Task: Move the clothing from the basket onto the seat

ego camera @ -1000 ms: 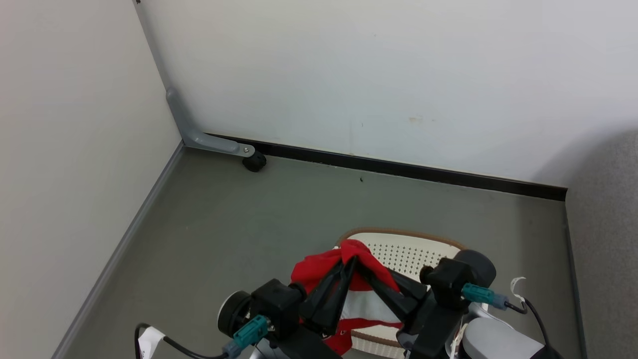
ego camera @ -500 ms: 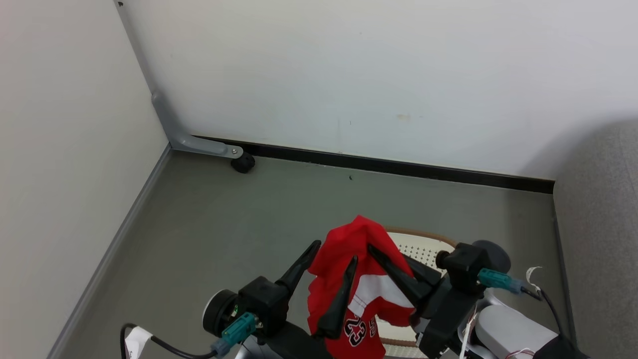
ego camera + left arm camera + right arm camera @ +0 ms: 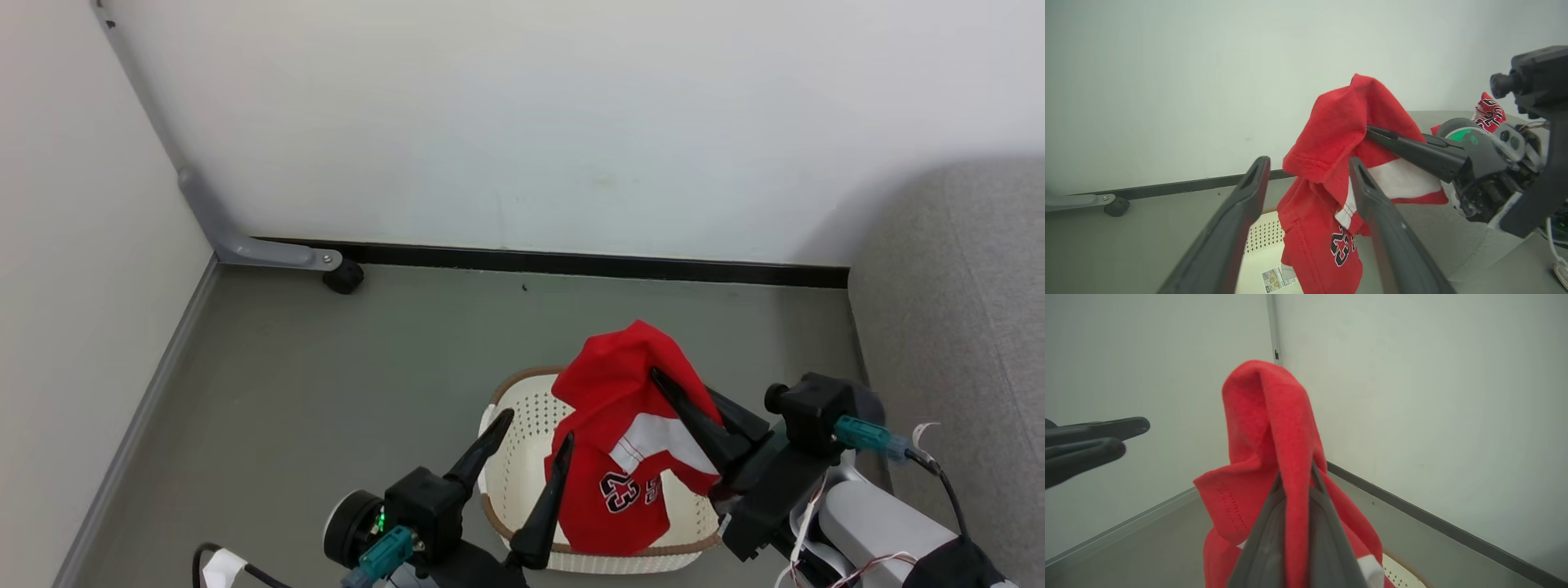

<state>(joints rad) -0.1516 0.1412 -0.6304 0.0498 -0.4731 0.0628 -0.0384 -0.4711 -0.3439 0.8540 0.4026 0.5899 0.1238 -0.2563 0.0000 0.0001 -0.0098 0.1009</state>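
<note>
Below my clamped right gripper [image 3: 661,380], the red "23" basketball shorts [image 3: 620,482] now hang clear of the cream perforated plastic basket [image 3: 522,478]; my left gripper [image 3: 536,425] has released and stands spread apart. I judge the transfer ready.

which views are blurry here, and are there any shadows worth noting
Head view: even light, sharp, the "23" on the shorts reads clearly; soft shadow on the wall beside the sofa. Left wrist view: the open left gripper blurs toward the bottom edge. Right wrist view: the right gripper, shut on the shorts, is out of focus.
</note>
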